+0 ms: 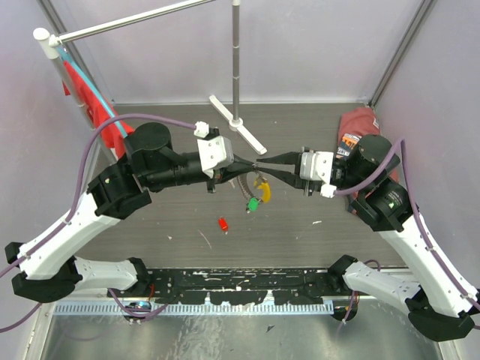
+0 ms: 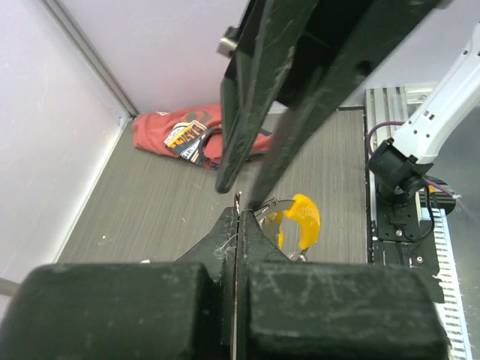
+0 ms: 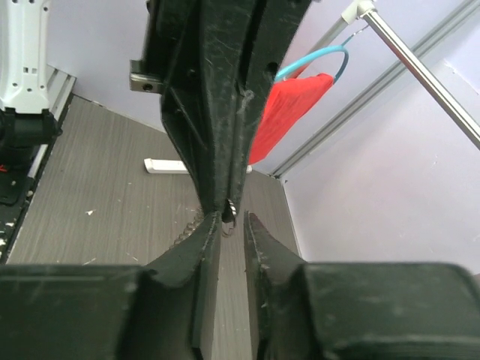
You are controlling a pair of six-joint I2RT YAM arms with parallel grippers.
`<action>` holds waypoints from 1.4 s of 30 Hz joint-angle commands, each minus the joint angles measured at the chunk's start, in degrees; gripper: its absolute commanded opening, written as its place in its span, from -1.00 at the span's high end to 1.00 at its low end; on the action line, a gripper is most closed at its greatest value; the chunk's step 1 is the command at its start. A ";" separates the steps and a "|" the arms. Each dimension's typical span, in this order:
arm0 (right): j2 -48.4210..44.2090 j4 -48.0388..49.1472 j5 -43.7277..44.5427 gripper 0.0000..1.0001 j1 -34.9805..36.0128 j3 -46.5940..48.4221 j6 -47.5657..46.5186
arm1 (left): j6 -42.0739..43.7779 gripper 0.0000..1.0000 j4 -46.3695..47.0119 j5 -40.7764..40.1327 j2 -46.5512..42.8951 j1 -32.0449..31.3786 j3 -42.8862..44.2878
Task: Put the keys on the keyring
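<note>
Key [image 1: 223, 223], red-headed, seen only from top view.

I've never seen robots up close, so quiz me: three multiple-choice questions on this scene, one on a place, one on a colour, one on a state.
1. Where is the red key? A in a gripper; B on the table; C on the pole.
2. What colour is the curved tag? A yellow; B blue; C white.
3. The left gripper is: A wide open; B shut; C out of view.

B: the red key lies alone on the table.
A: the curved tag shows bright yellow.
B: the left gripper's jaws press together.
</note>
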 commanded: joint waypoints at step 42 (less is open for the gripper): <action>-2.61 -8.32 47.25 -0.17 0.23 -6.04 49.31 | -12.07 1.00 -1.52 0.61 -10.33 10.10 -13.79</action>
